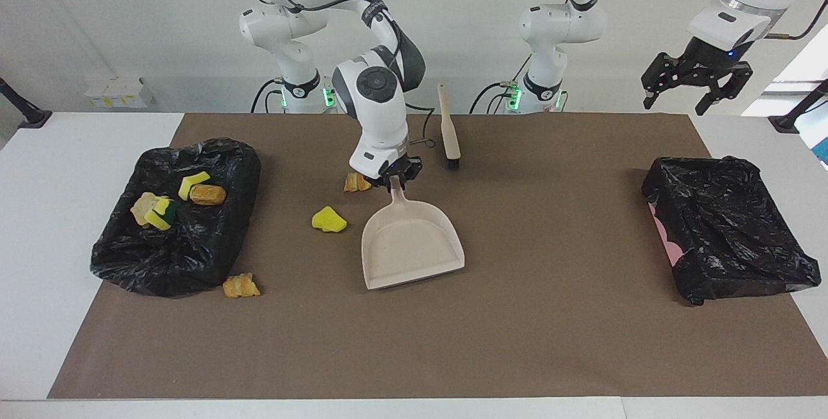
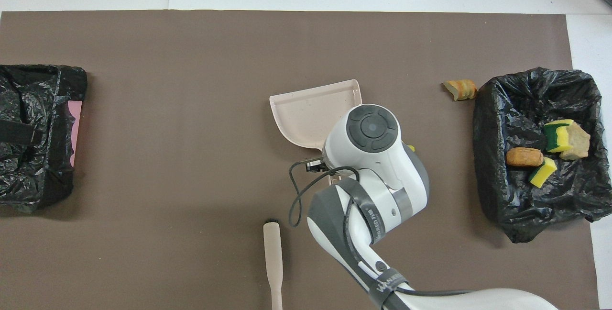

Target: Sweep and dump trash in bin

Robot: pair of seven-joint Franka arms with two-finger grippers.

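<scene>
My right gripper (image 1: 392, 180) is shut on the handle of the beige dustpan (image 1: 411, 246), whose empty pan (image 2: 313, 110) sits low on the brown mat, mouth pointing away from the robots. A yellow sponge piece (image 1: 328, 220) lies beside the pan toward the right arm's end. A tan bread chunk (image 1: 355, 182) lies next to the gripper. Another bread chunk (image 1: 240, 286) rests by the black-bagged bin (image 1: 174, 251). That bin (image 2: 497, 109) holds several trash pieces (image 2: 525, 157). The left gripper (image 1: 675, 106) hangs open, high over the left arm's end.
The beige brush (image 1: 449, 129) lies near the robots at mid-table, also seen as the brush (image 2: 274, 262) in the overhead view. A second black-bagged bin (image 1: 728, 235) with a pink edge stands at the left arm's end. My right arm hides the pan's handle from above.
</scene>
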